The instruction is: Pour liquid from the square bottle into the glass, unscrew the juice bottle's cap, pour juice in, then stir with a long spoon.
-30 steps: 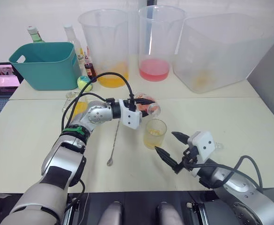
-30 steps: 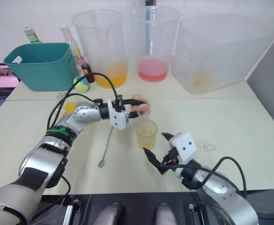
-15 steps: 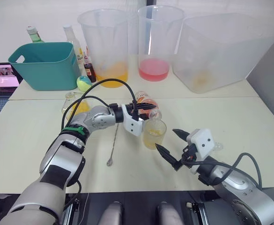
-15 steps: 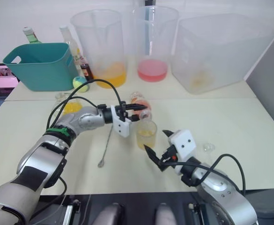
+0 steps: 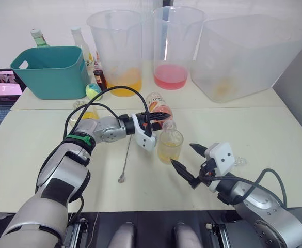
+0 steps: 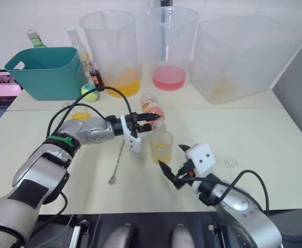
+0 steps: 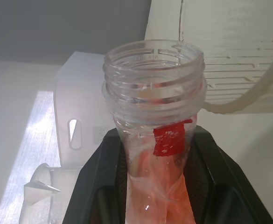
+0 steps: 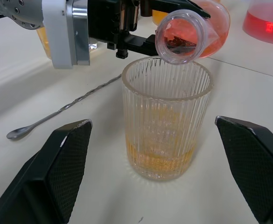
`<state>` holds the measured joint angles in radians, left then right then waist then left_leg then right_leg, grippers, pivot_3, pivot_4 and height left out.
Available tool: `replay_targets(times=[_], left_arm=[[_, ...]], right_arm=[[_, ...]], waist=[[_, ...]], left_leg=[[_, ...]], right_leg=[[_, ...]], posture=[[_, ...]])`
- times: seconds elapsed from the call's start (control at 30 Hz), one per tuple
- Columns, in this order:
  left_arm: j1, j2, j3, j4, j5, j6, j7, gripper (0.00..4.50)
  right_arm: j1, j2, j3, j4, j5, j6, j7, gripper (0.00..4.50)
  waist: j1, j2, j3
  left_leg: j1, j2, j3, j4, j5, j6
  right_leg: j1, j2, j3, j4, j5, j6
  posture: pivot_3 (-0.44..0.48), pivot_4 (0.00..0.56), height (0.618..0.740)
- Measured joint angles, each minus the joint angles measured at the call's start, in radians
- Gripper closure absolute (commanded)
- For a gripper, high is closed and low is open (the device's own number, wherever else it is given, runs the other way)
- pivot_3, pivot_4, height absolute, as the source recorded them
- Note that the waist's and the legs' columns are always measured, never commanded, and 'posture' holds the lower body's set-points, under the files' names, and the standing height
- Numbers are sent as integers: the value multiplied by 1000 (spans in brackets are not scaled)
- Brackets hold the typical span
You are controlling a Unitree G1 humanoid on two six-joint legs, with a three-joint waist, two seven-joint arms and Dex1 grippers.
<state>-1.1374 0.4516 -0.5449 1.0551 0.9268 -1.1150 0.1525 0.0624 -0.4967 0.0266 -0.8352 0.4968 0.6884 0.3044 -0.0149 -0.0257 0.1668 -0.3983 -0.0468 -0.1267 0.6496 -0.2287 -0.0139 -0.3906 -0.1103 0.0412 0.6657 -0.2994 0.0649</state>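
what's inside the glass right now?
The glass holds a shallow layer of yellow-orange liquid at its bottom. The juice bottle, open-mouthed in the left pincer, tilts over its rim; no pink stream is visible.

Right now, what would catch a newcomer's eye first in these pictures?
The left gripper holds the uncapped juice bottle tipped, its mouth just over the glass at mid-table. The right gripper, fingers open, waits near the glass. Behind stand big pitchers and a teal basket.

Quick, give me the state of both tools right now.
Left tool: closed on the juice bottle, tipped with its open mouth over the glass.
Right tool: open, holding nothing, close to the glass.
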Motion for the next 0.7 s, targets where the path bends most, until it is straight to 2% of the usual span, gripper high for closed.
replay_targets(times=[0.7], left_arm=[[-22,29,-83,-34,98,7,172,3300]], right_arm=[[-3,3,-7,1,-1,0,13,25]], waist=[[0,0,0]], left_leg=[[0,-1,0,0,0,0]], right_leg=[[0,-1,0,1,0,0]], posture=[[0,150,738]])
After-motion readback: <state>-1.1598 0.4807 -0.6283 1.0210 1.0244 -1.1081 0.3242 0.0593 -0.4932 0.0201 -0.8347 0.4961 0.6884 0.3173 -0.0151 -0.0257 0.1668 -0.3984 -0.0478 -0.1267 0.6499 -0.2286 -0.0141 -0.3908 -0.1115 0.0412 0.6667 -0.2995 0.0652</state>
